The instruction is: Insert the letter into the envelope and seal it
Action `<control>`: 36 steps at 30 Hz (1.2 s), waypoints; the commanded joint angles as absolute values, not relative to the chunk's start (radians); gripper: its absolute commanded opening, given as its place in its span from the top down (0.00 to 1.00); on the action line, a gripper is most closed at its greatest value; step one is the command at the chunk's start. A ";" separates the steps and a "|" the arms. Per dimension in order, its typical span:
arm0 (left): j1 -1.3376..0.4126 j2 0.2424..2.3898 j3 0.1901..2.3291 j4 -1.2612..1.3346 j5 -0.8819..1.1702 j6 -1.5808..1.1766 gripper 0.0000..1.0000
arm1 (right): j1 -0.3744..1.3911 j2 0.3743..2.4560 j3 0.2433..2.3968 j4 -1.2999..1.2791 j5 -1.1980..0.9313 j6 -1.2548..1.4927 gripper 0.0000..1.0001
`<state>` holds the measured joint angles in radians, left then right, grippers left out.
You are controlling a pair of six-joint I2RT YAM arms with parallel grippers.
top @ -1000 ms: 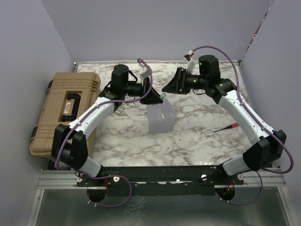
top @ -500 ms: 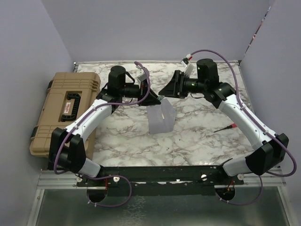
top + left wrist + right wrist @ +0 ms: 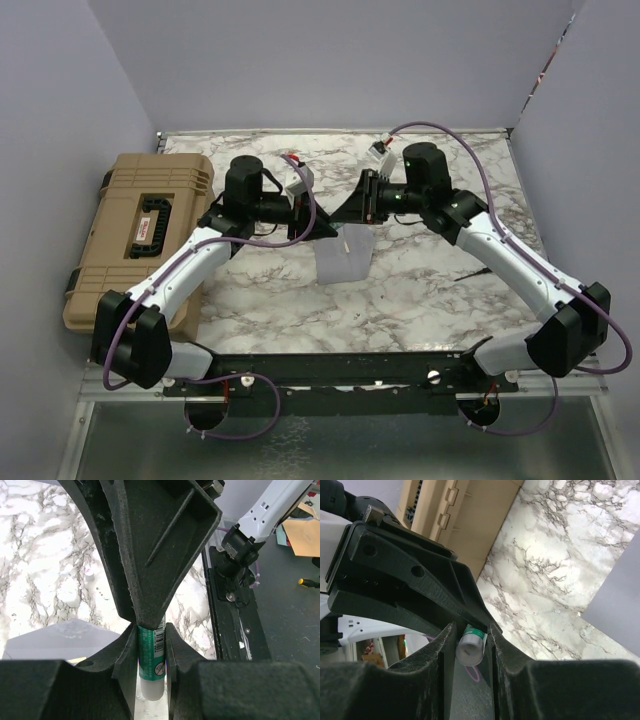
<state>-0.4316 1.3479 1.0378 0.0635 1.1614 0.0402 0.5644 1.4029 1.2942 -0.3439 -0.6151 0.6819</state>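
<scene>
**Glue stick shared between both grippers over the envelope**

Step in hand (judged): uncapping the glue stick (image 3: 151, 662) ahead of sealing.

- Left gripper (image 3: 150, 642) is clamped on the green-labelled barrel.
- Right gripper (image 3: 470, 636) looks closed on the opposite end, whose round white face points at its camera.
- I cannot tell which white end is the cap.

The envelope (image 3: 340, 264) lies flat about mid-desk, directly under the meeting grippers. Only a thin peach strip of the letter (image 3: 346, 240) shows at its far end, so the letter reads as already inserted. The tan case (image 3: 140, 230) sits along the left edge of the desk.

To do it well:
- Pull straight along the stick's axis.
- Keep one gripper fixed and both grips firm.
- Stay above the paper so nothing drags the envelope or closes the flap early.

Versus one second ago:
- The right gripper was apart from the stick, toward the far edge; it has since closed in and met the left.
- Both wrists have shifted slightly leftward.
- The envelope has not moved.
</scene>
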 commanded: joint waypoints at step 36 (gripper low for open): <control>-0.464 1.417 1.110 0.255 0.784 -0.220 1.00 | 0.566 1.253 1.257 -0.462 -0.181 0.698 0.27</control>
